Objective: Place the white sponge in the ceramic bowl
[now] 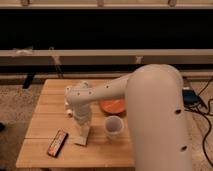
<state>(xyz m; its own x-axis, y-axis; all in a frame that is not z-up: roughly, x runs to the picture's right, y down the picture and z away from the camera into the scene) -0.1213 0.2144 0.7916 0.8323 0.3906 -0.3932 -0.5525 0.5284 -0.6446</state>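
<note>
The white sponge (82,136) lies on the wooden table (50,112), left of the white cup. My gripper (81,124) points straight down and has its fingers closed on the sponge. The ceramic bowl (113,106), shallow and orange-red, stands behind the cup and to the right of the gripper; the arm hides part of it.
A small white cup (113,127) stands just right of the sponge. A dark snack bar (57,142) lies at the front left. My big white arm (155,115) covers the table's right side. A white object (68,104) peeks out behind the wrist.
</note>
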